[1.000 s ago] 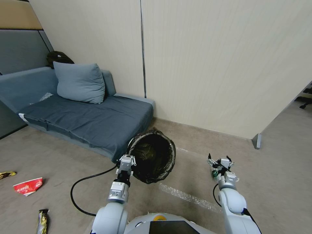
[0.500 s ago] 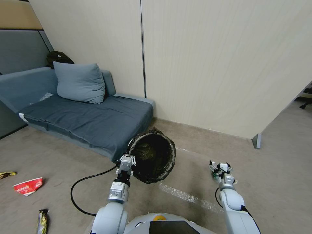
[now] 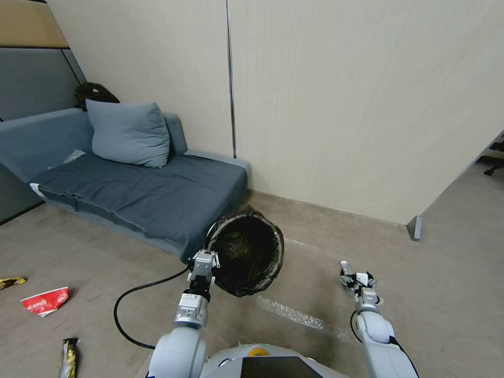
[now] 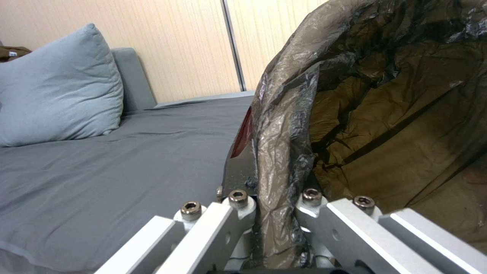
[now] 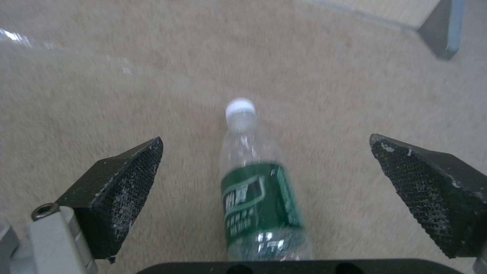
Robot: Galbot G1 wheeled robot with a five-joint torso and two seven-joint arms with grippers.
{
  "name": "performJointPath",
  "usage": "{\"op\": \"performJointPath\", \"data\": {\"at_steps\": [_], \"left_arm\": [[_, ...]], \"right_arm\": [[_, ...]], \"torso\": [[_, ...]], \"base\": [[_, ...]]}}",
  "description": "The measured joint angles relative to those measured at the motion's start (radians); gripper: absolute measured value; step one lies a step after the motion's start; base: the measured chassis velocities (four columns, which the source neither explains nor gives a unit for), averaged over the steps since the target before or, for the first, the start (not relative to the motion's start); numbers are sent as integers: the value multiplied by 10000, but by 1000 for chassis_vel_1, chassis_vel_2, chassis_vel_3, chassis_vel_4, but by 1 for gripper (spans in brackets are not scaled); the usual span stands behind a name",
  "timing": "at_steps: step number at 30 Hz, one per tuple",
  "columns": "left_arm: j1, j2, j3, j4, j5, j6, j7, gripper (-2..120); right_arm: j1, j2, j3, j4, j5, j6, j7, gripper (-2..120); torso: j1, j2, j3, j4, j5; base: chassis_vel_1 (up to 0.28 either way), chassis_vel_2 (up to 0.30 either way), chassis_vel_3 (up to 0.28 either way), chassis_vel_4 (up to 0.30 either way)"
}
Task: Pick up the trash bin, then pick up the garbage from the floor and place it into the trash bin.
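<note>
Beige carpeted floor (image 3: 446,294) runs to a pale panelled wall, with a grey sofa (image 3: 136,194) at your left.

1. Left gripper (image 3: 203,261): its fingers are closed onto the rim of the trash bin (image 3: 247,252), pinching the black bag liner (image 4: 279,160) between them, as the left wrist view confirms. You will find the bin tipped, mouth toward the robot, just beside the sofa corner. Treat the bin pickup as done or nearly so; whether it is fully clear of the floor cannot be told.

2. Right gripper (image 5: 264,186): jaws spread wide, holding nothing. It hangs low over a clear plastic bottle (image 5: 256,198) with a green label and white cap, lying on the carpet between the two pads (image 5: 127,182). No contact is visible. Judge this as the approach stage of a garbage pick.

3. Remaining work: a red-and-white wrapper (image 3: 45,301), a dark snack-bar wrapper (image 3: 69,357) and a yellowish wrapper (image 3: 10,282) lie on the floor well apart from the bin, at the far left. Nothing can be made out inside the liner, so most of the collecting is still ahead.
</note>
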Motion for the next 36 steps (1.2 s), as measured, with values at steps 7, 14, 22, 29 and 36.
{"op": "performJointPath", "data": {"at_steps": [7, 14, 22, 29, 36], "left_arm": [[0, 0, 0, 0, 0, 0, 0, 1], [0, 0, 0, 0, 0, 0, 0, 1], [0, 0, 0, 0, 0, 0, 0, 1], [0, 0, 0, 0, 0, 0, 0, 1], [0, 0, 0, 0, 0, 0, 0, 1]], "right_arm": [[208, 2, -52, -722, 127, 61, -10, 100], [328, 27, -63, -1107, 146, 160, -21, 100], [546, 23, -76, -1686, 133, 354, -28, 100], [716, 2, -75, -2078, 99, 542, -125, 97], [835, 45, -39, -2407, 96, 722, -266, 78]], "torso": [[0, 0, 0, 0, -1], [0, 0, 0, -1, -1], [0, 0, 0, 0, 0], [0, 0, 0, -1, 0], [0, 0, 0, 0, -1]], "base": [[0, 0, 0, 0], [0, 0, 0, 0], [0, 0, 0, 0], [0, 0, 0, 0], [0, 0, 0, 0]]}}
